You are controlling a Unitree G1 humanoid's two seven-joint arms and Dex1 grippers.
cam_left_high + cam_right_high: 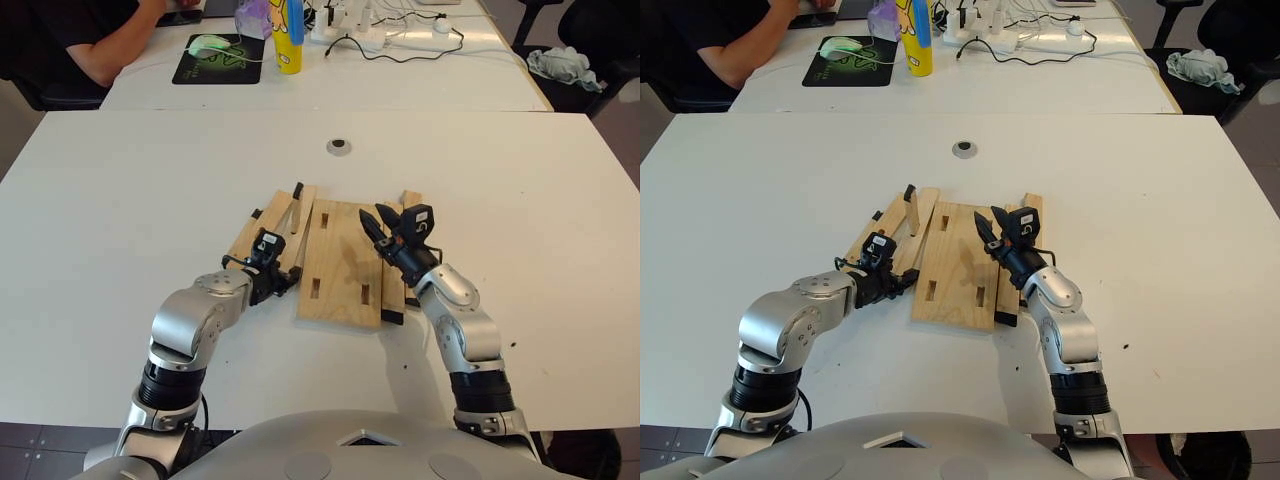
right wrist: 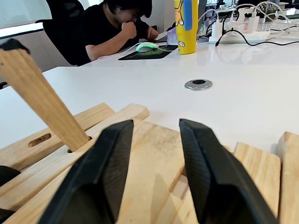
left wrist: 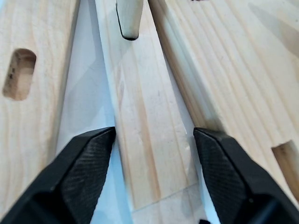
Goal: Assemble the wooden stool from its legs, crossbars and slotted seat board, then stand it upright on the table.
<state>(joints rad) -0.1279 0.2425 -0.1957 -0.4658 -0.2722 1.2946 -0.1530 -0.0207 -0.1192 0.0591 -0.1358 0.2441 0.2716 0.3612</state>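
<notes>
Here we see the pale slotted wooden seat board (image 1: 340, 262) lying flat on the white table (image 1: 150, 200). Our left gripper (image 3: 154, 133) straddles a neighbouring pale wooden leg plank (image 3: 145, 93), fingers (image 3: 88, 158) apart. Our right gripper (image 2: 156, 126) hovers spread-fingered above the board's right edge.

1. We take this for an office: white desks (image 1: 120, 200) set end to end.
2. On the far desk (image 1: 420, 85) we see a mouse (image 1: 208, 44) on its pad (image 1: 195, 68), and power strips (image 1: 350, 35) to the right.
3. Our near desk (image 1: 540, 200) has a cable grommet (image 1: 339, 147).
</notes>
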